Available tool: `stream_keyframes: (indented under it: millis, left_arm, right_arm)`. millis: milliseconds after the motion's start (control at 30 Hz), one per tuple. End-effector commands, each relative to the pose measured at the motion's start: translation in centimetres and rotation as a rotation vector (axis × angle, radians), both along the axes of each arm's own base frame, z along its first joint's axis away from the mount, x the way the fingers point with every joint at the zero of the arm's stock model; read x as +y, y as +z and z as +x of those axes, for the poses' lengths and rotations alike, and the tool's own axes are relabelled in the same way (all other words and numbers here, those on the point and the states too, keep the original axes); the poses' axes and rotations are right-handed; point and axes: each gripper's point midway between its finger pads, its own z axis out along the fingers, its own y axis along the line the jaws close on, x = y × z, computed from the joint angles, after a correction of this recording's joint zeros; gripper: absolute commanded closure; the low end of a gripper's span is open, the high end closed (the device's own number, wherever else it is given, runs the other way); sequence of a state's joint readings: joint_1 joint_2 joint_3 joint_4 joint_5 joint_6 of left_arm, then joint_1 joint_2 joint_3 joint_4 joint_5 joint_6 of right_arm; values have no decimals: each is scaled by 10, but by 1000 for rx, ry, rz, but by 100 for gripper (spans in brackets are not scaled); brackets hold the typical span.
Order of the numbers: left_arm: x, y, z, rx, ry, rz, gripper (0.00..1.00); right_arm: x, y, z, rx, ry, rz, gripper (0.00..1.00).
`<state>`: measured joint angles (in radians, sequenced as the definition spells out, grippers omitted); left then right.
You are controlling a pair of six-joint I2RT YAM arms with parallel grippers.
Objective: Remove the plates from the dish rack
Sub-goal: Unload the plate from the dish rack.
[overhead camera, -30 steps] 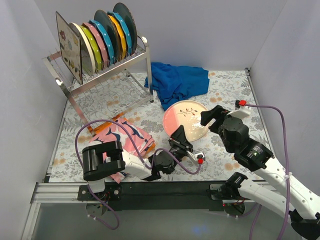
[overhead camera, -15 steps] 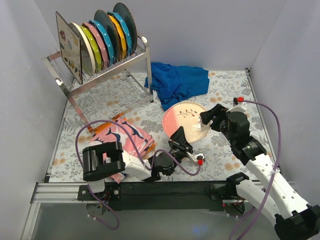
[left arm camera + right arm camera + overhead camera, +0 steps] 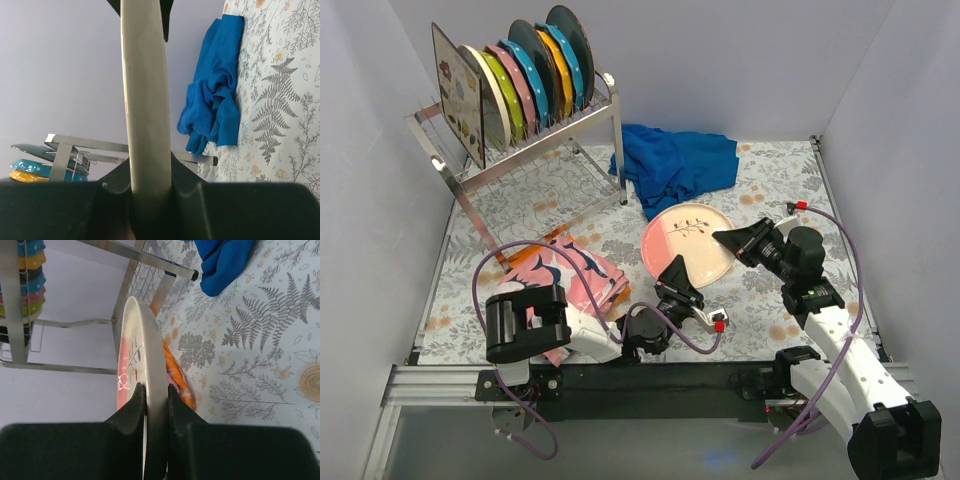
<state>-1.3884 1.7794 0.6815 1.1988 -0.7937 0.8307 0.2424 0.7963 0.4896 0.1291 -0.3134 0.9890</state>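
**Enclosure seen from above.** 3 plain, matte, pale lavender-grey panels bound the scene: back wall (image 3: 720, 60) at 12 o'clock, left wall (image 3: 360, 220) at 9 o'clock, right wall (image 3: 910, 150) at 3 o'clock. They meet at 2 vertical corners. The table covering (image 3: 775, 170) is a pale sheet printed with grey ferns and small orange-tan flowers, and it runs from wall to wall. At 6 o'clock a slotted aluminium rail (image 3: 425, 385) and a black bar (image 3: 710, 385) line the near edge, with a smooth grey surface (image 3: 620, 450) below them. Light is even and diffuse, and shadows are soft. Both wrist views show the same fern print and plain wall.
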Motion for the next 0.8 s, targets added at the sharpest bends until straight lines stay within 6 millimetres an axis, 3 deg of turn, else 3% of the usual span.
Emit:
stream_keyframes:
  millis: [0, 33, 67, 167, 267, 367, 667, 767]
  left_arm:
    - [47, 112, -8, -119, 5, -690, 100]
    - [46, 110, -6, -114, 25, -687, 97]
    - [45, 106, -5, -112, 34, -675, 82]
    - [37, 90, -2, -92, 53, -646, 62]
    - [30, 77, -1, -68, 59, -638, 56]
    - [21, 64, -4, -30, 50, -638, 43]
    - [-8, 20, -20, 139, -4, -620, 37]
    - [-15, 8, -24, 214, -17, -631, 37]
  right_arm:
    - [14, 17, -14, -169, 163, 0, 99]
    - [15, 23, -14, -193, 170, 20, 99]
    - [15, 24, -15, -196, 170, 33, 99]
    - [14, 36, -13, -229, 163, 60, 99]
    - [11, 45, -8, -255, 145, 65, 99]
    - [5, 50, 2, -275, 105, 66, 99]
    - [-1, 74, 36, -333, 91, 128, 99]
    - [-14, 75, 51, -332, 39, 118, 99]
